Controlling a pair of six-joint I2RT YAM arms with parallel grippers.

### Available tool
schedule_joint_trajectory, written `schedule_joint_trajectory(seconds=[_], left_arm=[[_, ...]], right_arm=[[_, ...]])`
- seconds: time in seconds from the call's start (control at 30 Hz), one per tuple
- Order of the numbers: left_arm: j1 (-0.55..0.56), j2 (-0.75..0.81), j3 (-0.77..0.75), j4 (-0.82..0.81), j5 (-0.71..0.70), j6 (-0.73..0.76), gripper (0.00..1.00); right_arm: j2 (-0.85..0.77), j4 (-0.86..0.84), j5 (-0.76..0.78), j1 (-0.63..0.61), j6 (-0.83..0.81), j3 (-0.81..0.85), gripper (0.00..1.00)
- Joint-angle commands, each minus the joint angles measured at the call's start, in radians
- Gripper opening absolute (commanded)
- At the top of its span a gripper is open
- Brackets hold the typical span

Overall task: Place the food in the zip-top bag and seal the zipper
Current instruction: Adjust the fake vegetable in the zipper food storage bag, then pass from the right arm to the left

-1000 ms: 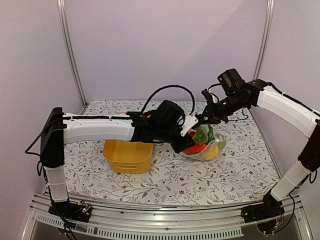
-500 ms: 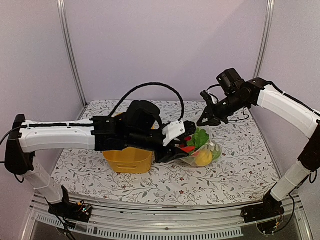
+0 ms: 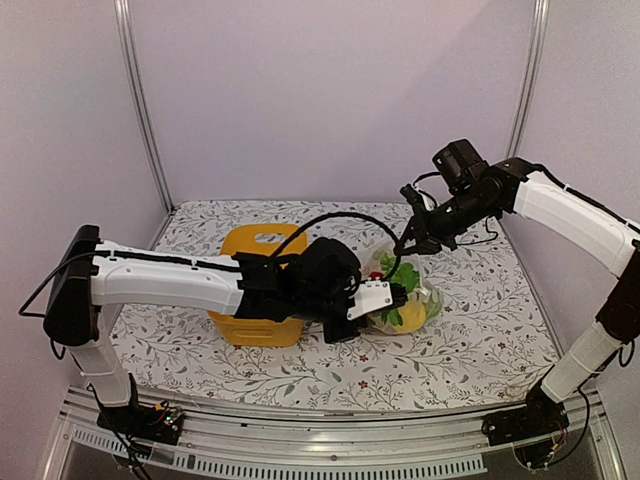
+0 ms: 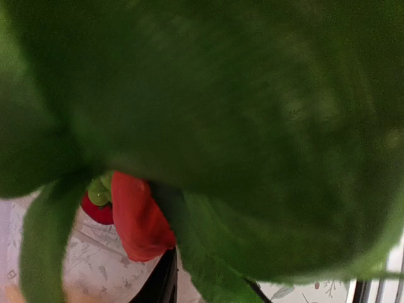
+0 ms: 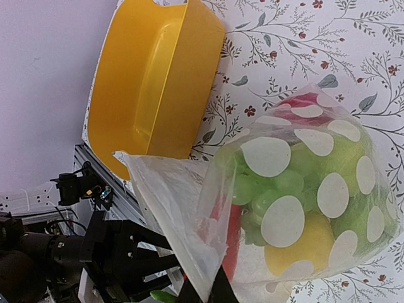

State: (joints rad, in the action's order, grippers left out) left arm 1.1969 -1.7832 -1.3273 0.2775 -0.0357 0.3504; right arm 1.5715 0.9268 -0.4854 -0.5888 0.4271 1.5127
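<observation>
R pincer [image 5: 203,291] is pinched shut on upper edge of zip-top bag [image 5: 303,196], film pulled taut up to it. Plain in its own wrist cam, bottom centre. Overhead cam has the same pincer right of centre, above bag; bag's bottom sits on floral table [image 3: 480,340].

L pincer [image 3: 392,300] is at bag's left side, centre of overhead view, tips among green leaves at the mouth. It stands slightly open, closing; whether it has hold of lettuce [image 4: 252,126]: can't tell. Its wrist cam is nearly all blurred green leaf, close against lens; only dark finger stubs show at bottom edge.

Views compared:
- L wrist cam, lower left under leaf: red piece [image 4: 139,221], w/ smaller red one [image 4: 98,205] touching its left side. Overhead can't separate these.
- R wrist cam, thru dotted film: green bumpy cluster [image 5: 271,183] mid-bag, yellow lemon-like piece [image 5: 303,243] below it, red strip [image 5: 228,237] at bag's left side. Mouth gapes toward lower left of frame, unsealed. Zipper can't be made out.
- Yellow tub [image 3: 245,328]: overhead puts it left of bag, partly hidden by L arm. R wrist cam, upper left, shows its inner wall and rim.
</observation>
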Motion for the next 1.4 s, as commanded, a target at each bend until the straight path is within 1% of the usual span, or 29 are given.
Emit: schedule_joint_trajectory(seconds=[0.0, 0.07, 0.17, 0.2, 0.23, 0.3, 0.43, 0.53, 0.63, 0.73, 0.8, 0.97, 1.07, 1.17, 1.2, 1.23, 1.27, 1.3, 1.37], left_arm=[[0.020, -0.033, -0.036, 0.015, -0.151, 0.063, 0.21], [0.021, -0.033, -0.056, 0.023, -0.157, 0.068, 0.14], [0.023, -0.004, -0.078, 0.036, -0.125, 0.062, 0.03], [0.023, 0.010, -0.079, 0.034, -0.111, 0.056, 0.00], [0.023, 0.027, -0.081, 0.030, -0.094, 0.053, 0.00], [0.025, 0.056, -0.096, 0.030, -0.080, 0.036, 0.00], [0.032, 0.092, -0.123, 0.038, -0.087, -0.014, 0.00], [0.033, 0.078, -0.077, 0.028, -0.078, -0.038, 0.00], [0.041, 0.044, -0.039, 0.031, -0.076, -0.062, 0.00], [0.068, 0.059, -0.037, 0.020, -0.087, -0.072, 0.00], [0.077, 0.069, -0.041, 0.009, -0.091, -0.078, 0.00], [0.094, 0.070, -0.059, -0.001, -0.113, -0.077, 0.00], [0.103, 0.070, -0.067, -0.011, -0.132, -0.062, 0.00], [0.122, 0.104, -0.039, -0.082, -0.215, -0.039, 0.00], [0.125, 0.123, 0.006, -0.137, -0.229, -0.027, 0.00], [0.122, 0.139, 0.056, -0.195, -0.220, -0.015, 0.00], [0.122, 0.143, 0.082, -0.204, -0.197, 0.010, 0.00], [0.126, 0.134, 0.081, -0.186, -0.195, 0.013, 0.00], [0.128, 0.113, 0.055, -0.124, -0.199, -0.011, 0.00]], right_arm=[[-0.031, -0.022, -0.016, -0.006, -0.005, -0.017, 0.00], [-0.032, -0.026, -0.016, -0.006, -0.003, -0.021, 0.00], [-0.034, -0.021, -0.007, -0.006, -0.007, -0.020, 0.00], [-0.034, -0.014, 0.001, -0.006, -0.011, -0.014, 0.00], [-0.032, -0.007, 0.009, -0.006, -0.017, -0.009, 0.00], [-0.027, 0.025, 0.018, -0.006, -0.033, 0.008, 0.07], [-0.013, 0.099, 0.009, -0.008, -0.051, 0.052, 0.26], [-0.030, 0.117, 0.008, -0.011, -0.043, 0.023, 0.31], [-0.031, 0.118, -0.011, -0.021, -0.046, -0.023, 0.32], [-0.030, 0.111, -0.013, -0.026, -0.053, -0.039, 0.30], [-0.030, 0.103, -0.015, -0.027, -0.050, -0.031, 0.27], [-0.027, 0.113, -0.019, -0.028, -0.041, 0.008, 0.14], [-0.037, 0.128, -0.019, -0.029, -0.035, 0.034, 0.10], [-0.043, 0.154, 0.002, -0.029, -0.035, 0.082, 0.09], [-0.044, 0.156, 0.018, -0.030, -0.038, 0.084, 0.09], [-0.046, 0.160, 0.031, -0.029, -0.040, 0.082, 0.14], [-0.044, 0.174, 0.033, -0.029, -0.048, 0.085, 0.21], [-0.035, 0.200, 0.029, -0.031, -0.057, 0.101, 0.25], [-0.017, 0.265, 0.031, -0.031, -0.085, 0.149, 0.31]])
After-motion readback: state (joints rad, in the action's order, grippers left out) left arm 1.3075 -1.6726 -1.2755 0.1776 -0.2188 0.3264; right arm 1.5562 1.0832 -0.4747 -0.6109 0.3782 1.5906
